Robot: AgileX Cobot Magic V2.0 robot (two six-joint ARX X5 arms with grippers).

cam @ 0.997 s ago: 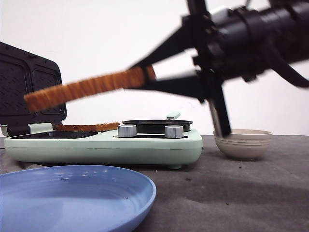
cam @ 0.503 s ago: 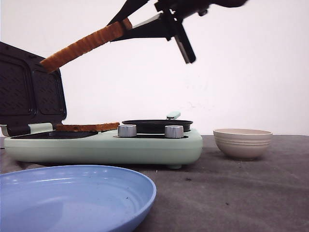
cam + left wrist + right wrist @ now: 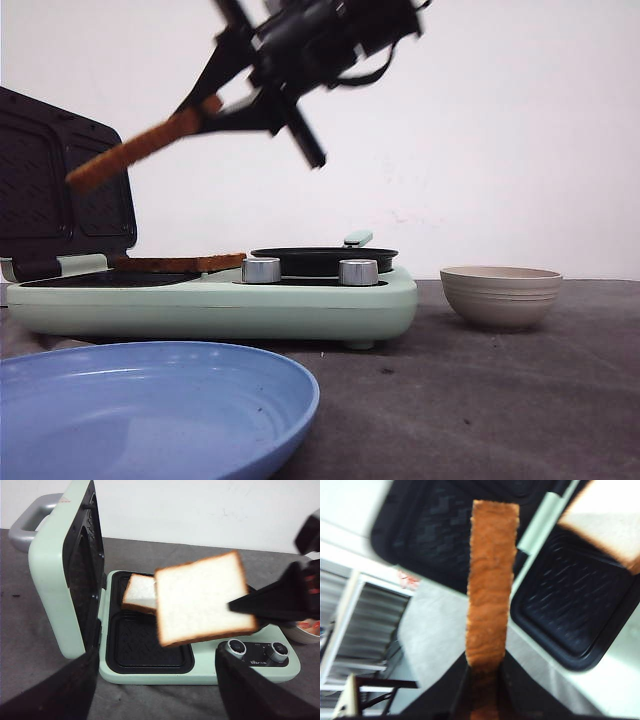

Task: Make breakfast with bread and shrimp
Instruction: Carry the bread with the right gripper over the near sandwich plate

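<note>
Soft white square bread slice (image 3: 202, 600) with golden crust is hanging at upper left of the front frame; we are pinching its edge in the right gripper (image 3: 215, 105), jaws closed on crust. We are judging it light, floppy, easily crushed. Left jaws are standing wide, empty.

Even bright light, soft shadows; the right hand (image 3: 205, 108) and right wrist view blur.

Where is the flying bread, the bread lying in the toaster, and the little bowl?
held bread (image 3: 200, 600), left wrist view, middle of its white face.
bread in the sandwich maker (image 3: 141, 592), left wrist view, its white top.
bowl (image 3: 500, 297), front view, its outer wall.
</note>
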